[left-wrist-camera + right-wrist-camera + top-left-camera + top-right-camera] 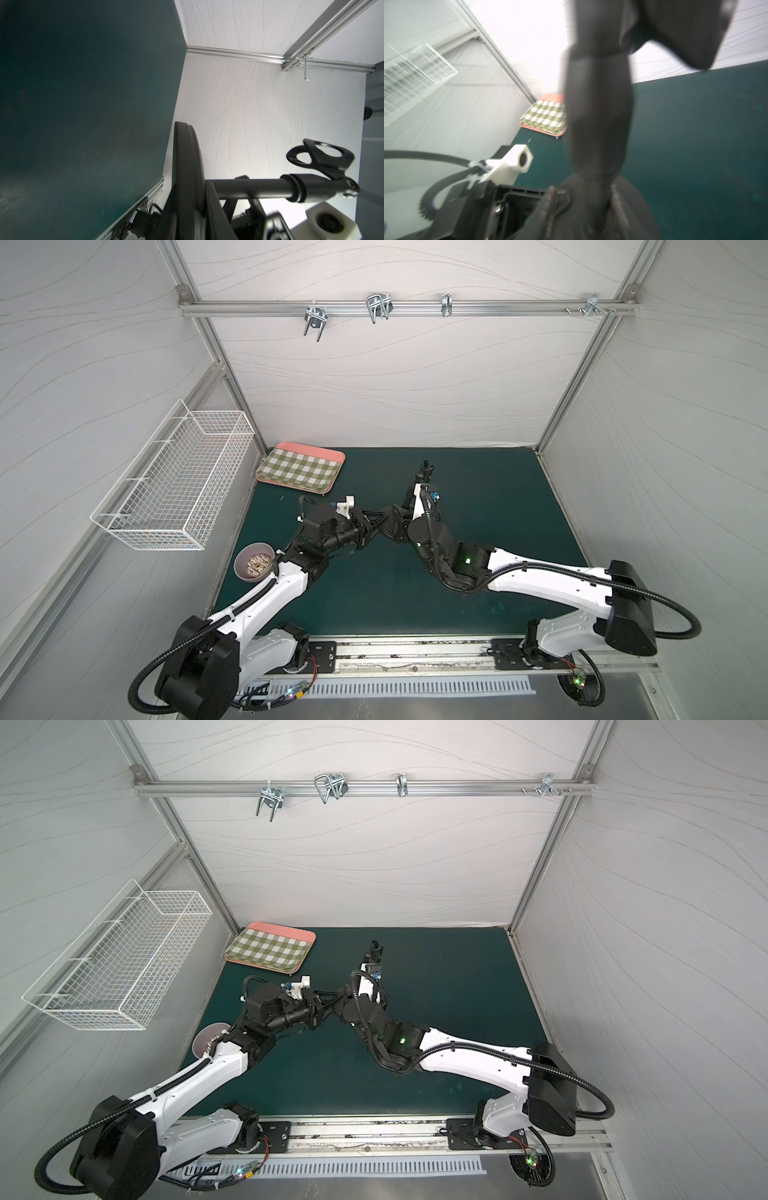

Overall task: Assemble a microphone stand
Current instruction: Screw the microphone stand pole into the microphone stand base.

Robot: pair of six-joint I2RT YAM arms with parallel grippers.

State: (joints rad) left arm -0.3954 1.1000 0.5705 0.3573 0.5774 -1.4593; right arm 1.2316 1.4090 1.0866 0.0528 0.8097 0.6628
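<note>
- Blurred and large right in front of the right wrist camera, the thin matte-black rod (598,124) stands up from between the fingers of the right gripper (584,195). The blur hides whether those jaws press on it or sit just clear, so I cannot tell its grip
- At the rod's foot is the round matte-black domed disc base (185,166), which the left wrist view shows edge-on
- The left gripper (380,521) is pinched narrow on the rim of that base, with one finger on each face
- The rod runs out from the domed face, away from the left gripper's fingers; one finger covers the joint itself
- The U-shaped black clip (320,158) sits at the rod's far end, tilted on its hinge; in both top views it pokes out past the right gripper's wrist
- Both grippers meet fingertip to fingertip above the dark green table mat (498,510); I cannot tell whether the base touches the mat
- A green-and-white checked tray with a pink rim (299,468) lies ahead of the left gripper on its outer side, well apart from it
- A grey bowl (243,576) sits behind the left gripper, just beside its own forearm
- A white wire basket (174,485) hangs on the side wall, farther out on the left gripper's side
</note>
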